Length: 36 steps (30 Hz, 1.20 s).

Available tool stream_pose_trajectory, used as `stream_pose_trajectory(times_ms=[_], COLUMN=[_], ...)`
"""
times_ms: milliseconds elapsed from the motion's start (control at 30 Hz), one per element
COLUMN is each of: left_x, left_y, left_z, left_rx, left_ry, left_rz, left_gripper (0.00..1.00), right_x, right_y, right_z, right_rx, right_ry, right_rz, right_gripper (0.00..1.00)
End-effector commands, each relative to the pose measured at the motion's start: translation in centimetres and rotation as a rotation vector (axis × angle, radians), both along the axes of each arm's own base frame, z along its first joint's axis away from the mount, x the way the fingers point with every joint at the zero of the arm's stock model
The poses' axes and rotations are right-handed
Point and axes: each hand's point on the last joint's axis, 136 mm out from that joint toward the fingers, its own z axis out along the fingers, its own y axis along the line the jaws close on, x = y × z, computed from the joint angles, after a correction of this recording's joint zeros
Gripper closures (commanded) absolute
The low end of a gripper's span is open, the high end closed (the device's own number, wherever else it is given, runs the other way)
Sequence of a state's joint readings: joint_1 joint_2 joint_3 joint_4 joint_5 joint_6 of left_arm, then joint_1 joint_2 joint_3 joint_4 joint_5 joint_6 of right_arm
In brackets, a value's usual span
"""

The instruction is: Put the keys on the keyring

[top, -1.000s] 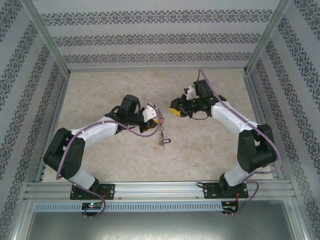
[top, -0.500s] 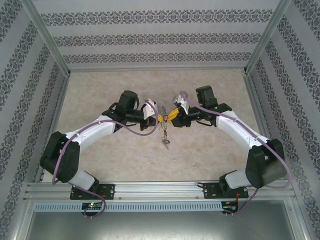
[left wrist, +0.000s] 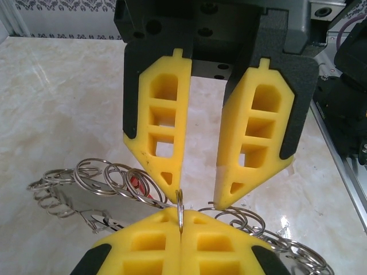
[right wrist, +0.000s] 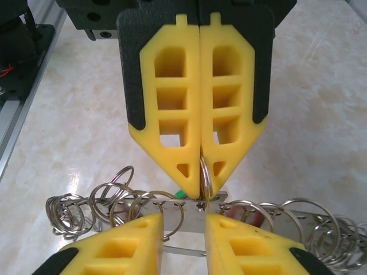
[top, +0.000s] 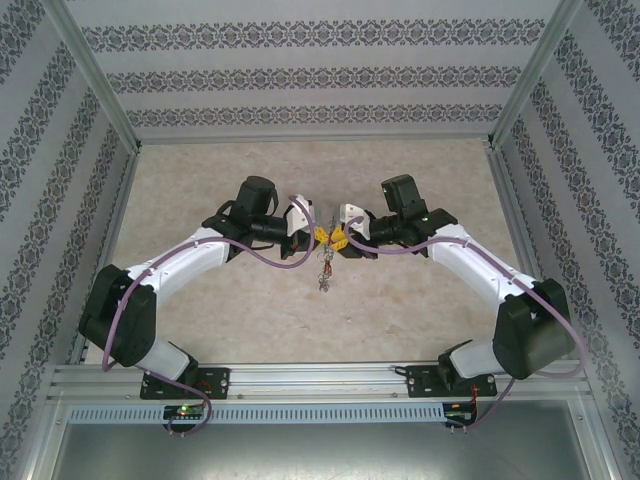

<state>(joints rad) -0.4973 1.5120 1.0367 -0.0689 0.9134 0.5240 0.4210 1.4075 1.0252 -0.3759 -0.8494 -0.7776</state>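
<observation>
My left gripper [top: 319, 236] [left wrist: 180, 221] is shut on one small ring of the keyring [left wrist: 97, 186]. The keyring, a silvery metal strip fringed with wire rings, hangs below the fingers above the table [top: 325, 268]. My right gripper [top: 338, 240] [right wrist: 184, 215] faces the left one tip to tip and is open. Its two yellow fingers [left wrist: 166, 132] straddle the held ring [right wrist: 205, 172], and one tip touches it. One red key [left wrist: 134, 183] [right wrist: 262, 220] shows partly behind the rings, and whether it hangs on one I cannot tell. A small green piece [right wrist: 180, 195] peeks above the strip.
The marble-patterned table [top: 250, 310] is walled by patterned panels on an aluminium frame [top: 100, 95]. A rail [top: 320, 380] runs along the near edge by the arm bases. Both arms meet over the middle of the table.
The right arm has turned its gripper well round near the left gripper. The left gripper has shifted slightly right with the keyring still in it.
</observation>
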Motion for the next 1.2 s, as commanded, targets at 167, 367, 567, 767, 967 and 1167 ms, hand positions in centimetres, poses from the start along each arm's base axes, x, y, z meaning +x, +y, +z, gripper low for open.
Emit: stream_pose_trajectory(times_ms=[167,367,567,767,967,1167], left_x=[-0.6,-0.6,-0.6,-0.3,-0.3,-0.3], left_y=[-0.5,-0.5,-0.4,-0.5,-0.5,-0.6], left_z=[1.4,1.1,1.3,2.0,1.9,2.3], left_rx=[-0.039,-0.033,-0.035,-0.055,-0.056,-0.062], left_ry=[-0.031,-0.022,-0.03,-0.042,-0.04,-0.046], left_rz=[-0.049,-0.053,-0.041,-0.031,-0.034,-0.037], left_gripper=[1.0,1.0,1.0,1.0,1.0,1.0], right_x=[0.4,0.9,0.8,0.5,0.4,0.2], right_y=[0.2,0.4,0.9,1.0,0.8,1.0], right_z=[2.1,3.1,3.7,2.5,2.1,1.8], right_rx=[0.038,0.052,0.072,0.053,0.045,0.046], right_ry=[-0.076,-0.087,-0.06,-0.038,-0.024,0.002], right_rz=[0.006,0.004,0.03,0.03,0.027,0.044], right_gripper=[0.76,0.77,0.82,0.81,0.79,0.77])
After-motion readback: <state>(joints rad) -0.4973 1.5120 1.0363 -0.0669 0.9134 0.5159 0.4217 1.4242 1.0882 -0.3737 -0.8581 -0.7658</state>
